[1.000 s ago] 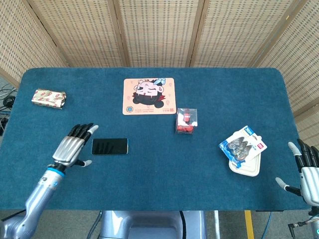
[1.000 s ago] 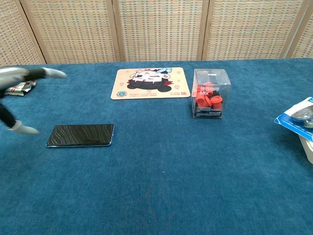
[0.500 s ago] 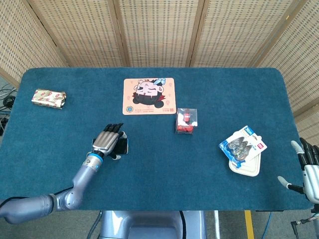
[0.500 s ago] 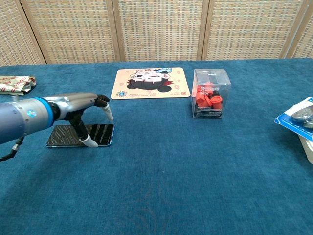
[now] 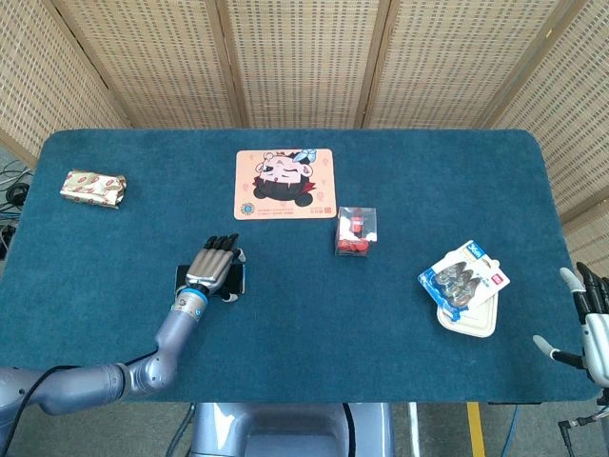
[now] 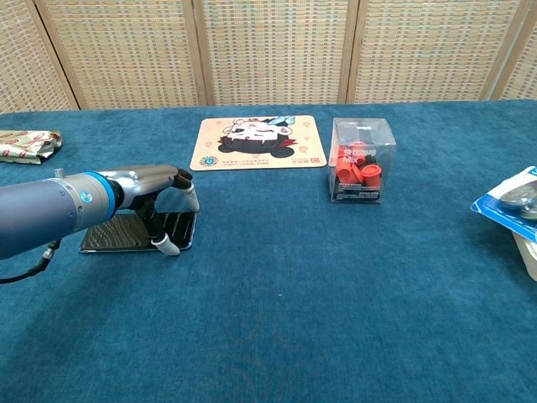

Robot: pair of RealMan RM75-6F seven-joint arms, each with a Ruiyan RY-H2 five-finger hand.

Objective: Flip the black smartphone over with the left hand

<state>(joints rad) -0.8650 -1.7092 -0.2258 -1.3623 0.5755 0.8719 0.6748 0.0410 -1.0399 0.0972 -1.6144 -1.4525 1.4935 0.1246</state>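
The table (image 6: 336, 302) wears matt, napped blue cloth. The black smartphone (image 6: 117, 235) shows a smooth, glossy glass-like face. The left hand (image 6: 159, 189) has satin grey metal-look shells with pale, smooth fingertips (image 6: 168, 247). The clear box (image 6: 362, 159) is shiny hard plastic; the cartoon mat (image 6: 258, 143) looks smooth and matt; the wrapper (image 5: 94, 188) is crinkly and glossy
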